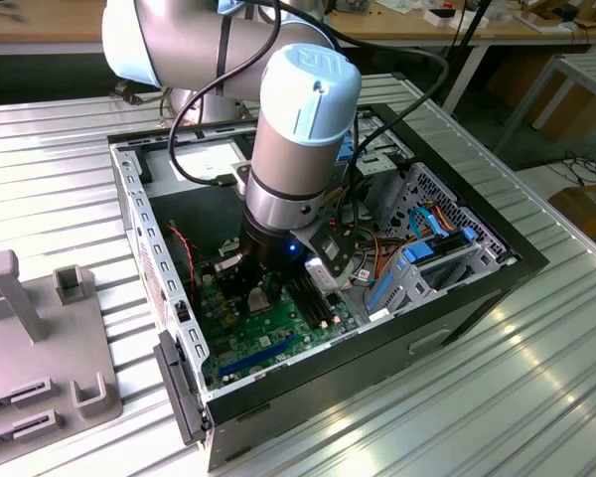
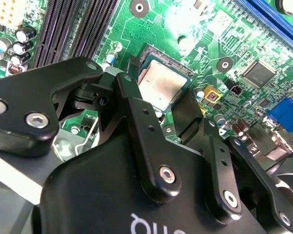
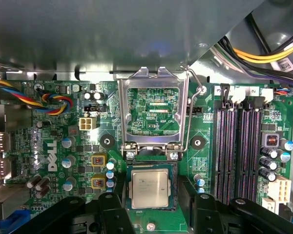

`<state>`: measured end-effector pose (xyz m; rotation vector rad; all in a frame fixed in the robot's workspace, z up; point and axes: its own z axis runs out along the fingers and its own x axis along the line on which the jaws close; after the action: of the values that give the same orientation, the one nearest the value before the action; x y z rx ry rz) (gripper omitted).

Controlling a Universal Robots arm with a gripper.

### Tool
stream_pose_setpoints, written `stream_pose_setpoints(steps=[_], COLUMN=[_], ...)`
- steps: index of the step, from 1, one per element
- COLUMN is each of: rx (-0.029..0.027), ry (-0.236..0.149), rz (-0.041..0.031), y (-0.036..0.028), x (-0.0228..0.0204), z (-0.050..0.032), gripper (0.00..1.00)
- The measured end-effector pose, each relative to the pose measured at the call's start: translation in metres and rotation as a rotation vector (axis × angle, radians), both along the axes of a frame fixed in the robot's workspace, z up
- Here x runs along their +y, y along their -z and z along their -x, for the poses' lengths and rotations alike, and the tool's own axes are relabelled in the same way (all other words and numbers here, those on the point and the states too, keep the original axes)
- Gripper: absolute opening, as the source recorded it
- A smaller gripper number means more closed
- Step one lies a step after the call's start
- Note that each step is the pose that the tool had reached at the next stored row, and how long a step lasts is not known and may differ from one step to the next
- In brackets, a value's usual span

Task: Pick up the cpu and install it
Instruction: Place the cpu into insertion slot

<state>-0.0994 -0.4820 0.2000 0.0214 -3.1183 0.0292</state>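
1. The cpu (image 3: 149, 189) is held flat, metal face up, just over its socket (image 3: 151, 166) on the motherboard (image 3: 205, 161). It sits right by the hinge of the swung-up retaining frame (image 3: 154, 112).
2. It's square, so it has no long axis to line up on.
3. The gripper (image 2: 160, 97) hangs directly over it with its fingers (image 3: 188, 195) closed on it, one on each opposite edge of the chip.
4. The memory slots (image 3: 234, 146) run alongside, clear of the fingers.

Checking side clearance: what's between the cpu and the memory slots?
First wrist view: beside the cpu, one finger of the gripper holding it, then small capacitors.
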Motion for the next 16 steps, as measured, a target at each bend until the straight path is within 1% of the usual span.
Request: stream_pose_setpoints(steps=[3, 16], rx=[-0.0002, -0.0001], ry=[0.0, 0.0], rz=[-0.0034, -0.0038], y=[0.0002, 0.0002], x=[0.0001, 0.0002], z=[0.0008, 0.0011], gripper=[0.54, 0.54])
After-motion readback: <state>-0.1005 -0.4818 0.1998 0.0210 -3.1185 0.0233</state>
